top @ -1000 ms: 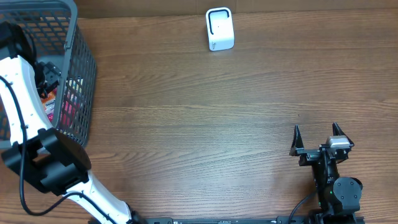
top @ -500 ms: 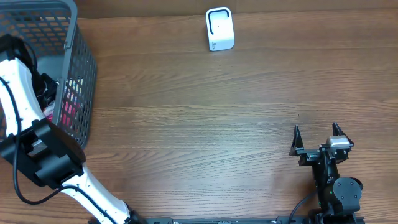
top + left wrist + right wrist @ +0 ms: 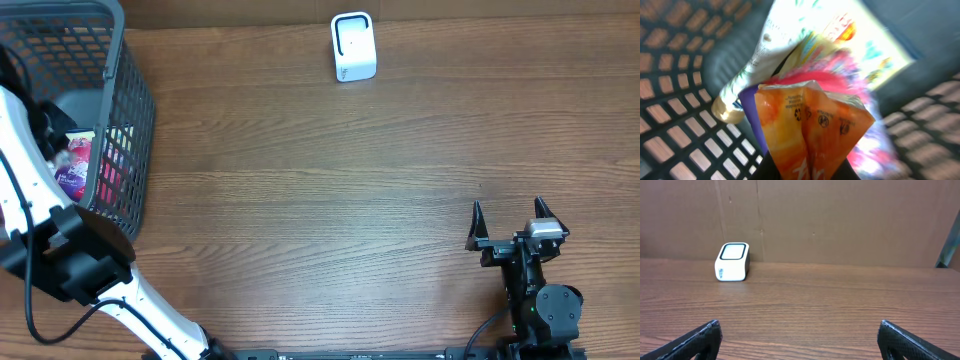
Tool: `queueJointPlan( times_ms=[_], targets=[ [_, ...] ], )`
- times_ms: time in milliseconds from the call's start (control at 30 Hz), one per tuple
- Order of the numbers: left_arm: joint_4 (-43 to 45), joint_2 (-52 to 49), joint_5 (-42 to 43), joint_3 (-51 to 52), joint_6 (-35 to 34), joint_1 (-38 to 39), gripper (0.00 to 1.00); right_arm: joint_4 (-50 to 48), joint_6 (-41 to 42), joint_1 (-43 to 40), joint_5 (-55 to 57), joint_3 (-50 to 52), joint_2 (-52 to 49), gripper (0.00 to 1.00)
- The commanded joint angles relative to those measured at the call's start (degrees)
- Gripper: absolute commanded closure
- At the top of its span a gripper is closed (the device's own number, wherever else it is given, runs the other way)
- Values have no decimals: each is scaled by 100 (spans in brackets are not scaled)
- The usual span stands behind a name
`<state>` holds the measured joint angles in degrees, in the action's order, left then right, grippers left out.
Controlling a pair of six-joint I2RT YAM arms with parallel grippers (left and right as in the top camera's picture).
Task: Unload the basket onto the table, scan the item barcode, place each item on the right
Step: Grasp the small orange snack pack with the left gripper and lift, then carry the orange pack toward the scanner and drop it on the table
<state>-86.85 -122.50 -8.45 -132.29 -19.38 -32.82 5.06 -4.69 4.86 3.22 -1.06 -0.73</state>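
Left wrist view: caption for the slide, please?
Orange packet gripped by the left end effector inside the mesh basket.

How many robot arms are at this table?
2. The white left arm reaches into the grey mesh basket at far left, gripping an orange plastic packet; the black right arm sits at lower right. None seems hidden.
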Motion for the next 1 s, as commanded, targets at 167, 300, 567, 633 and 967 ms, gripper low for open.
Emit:
queueJointPlan(
  times_ms=[167, 300, 567, 633, 967],
  targets=[
    [-260, 883, 2472, -2103, -33, 26, 96, -44, 37, -22, 13, 57, 57, 0],
    [-151, 1440, 3484, -2249, -31, 452, 96, -44, 37, -22, 13, 57, 57, 0],
    [-662, 1593, 3252, -2122, 271, 2949, 95, -44, 37, -22, 11, 57, 57, 0],
    [-737, 1440, 2914, -1978, 267, 3582, 96, -44, 37, -22, 13, 57, 57, 0],
    [-496, -195, 2396, -1311, -72, 5871, 96, -44, 37, -22, 13, 57, 57, 0]
  ],
)
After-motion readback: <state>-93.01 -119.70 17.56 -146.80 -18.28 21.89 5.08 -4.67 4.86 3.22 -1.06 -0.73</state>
